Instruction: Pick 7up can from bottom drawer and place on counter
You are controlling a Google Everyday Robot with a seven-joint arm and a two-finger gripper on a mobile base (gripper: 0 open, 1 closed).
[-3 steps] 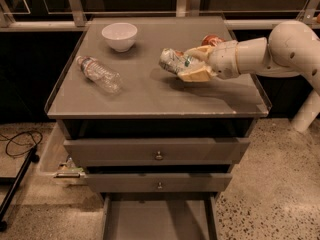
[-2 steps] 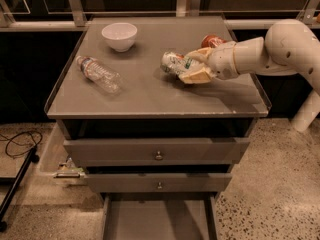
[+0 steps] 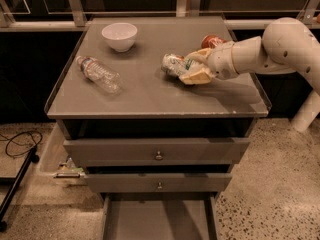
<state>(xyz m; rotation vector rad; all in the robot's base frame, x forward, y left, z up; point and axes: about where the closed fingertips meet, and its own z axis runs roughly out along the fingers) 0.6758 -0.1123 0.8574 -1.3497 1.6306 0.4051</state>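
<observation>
7up can (image 3: 172,64): on its side over the right half of the counter, its near end between my opening jaws; I cannot tell whether it rests on the counter top or hangs just above it.
Counter (image 3: 150,94): my landmark, a flat grey top with bare space in front of the can and to its left.
Bottom drawer (image 3: 155,219): pulled out below the counter's front edge, its floor bare, so I judge the pick finished.
Arm (image 3: 280,49): reaches in across the counter's right edge.
Plastic bottle (image 3: 98,74): lying on the counter's left half, well apart from the can.
White bowl (image 3: 119,35): upright near the counter's back left.
Orange-red can (image 3: 211,40): on the counter towards its back right, just behind my wrist.
Gripper (image 3: 190,70): over the counter's right half, opening around the 7up can.
Step in hand: placing, by my reading.
Next move: leave the can on bare counter, finish loosening my jaws, then draw back without nudging the orange-red can.
</observation>
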